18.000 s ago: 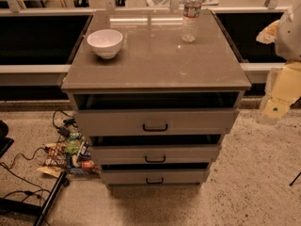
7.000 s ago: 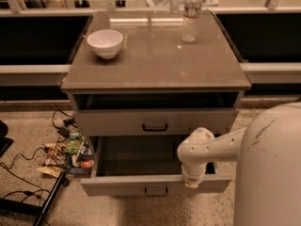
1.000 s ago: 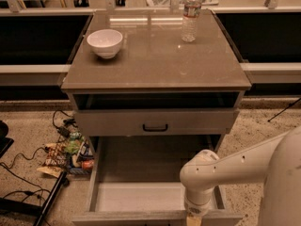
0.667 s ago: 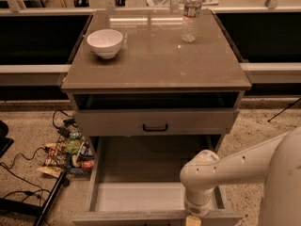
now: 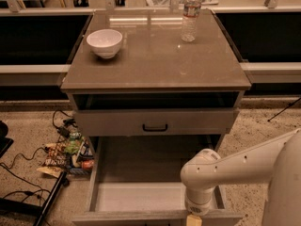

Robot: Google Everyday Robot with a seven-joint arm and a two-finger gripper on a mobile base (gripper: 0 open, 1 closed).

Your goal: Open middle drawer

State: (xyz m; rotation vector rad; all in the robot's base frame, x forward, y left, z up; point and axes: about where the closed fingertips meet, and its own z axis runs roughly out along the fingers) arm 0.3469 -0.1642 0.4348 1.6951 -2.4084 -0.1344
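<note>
One middle drawer stands far out below top drawer, plain grey inside. Rigid, likely light, slides on rails; best hold is centre handle on front, out of view. Gripper at drawer's front edge, bottom of view; grip state: cannot tell.

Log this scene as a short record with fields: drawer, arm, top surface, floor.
Drawer: wide shallow grey drawer, pulled far out, nothing seen inside
Arm: end effector at the drawer's front rim, bottom of view
Top: grey cabinet top holds round white bowl back left, clear plastic water bottle back right
Floor: colourful snack packets left of cabinet
</note>
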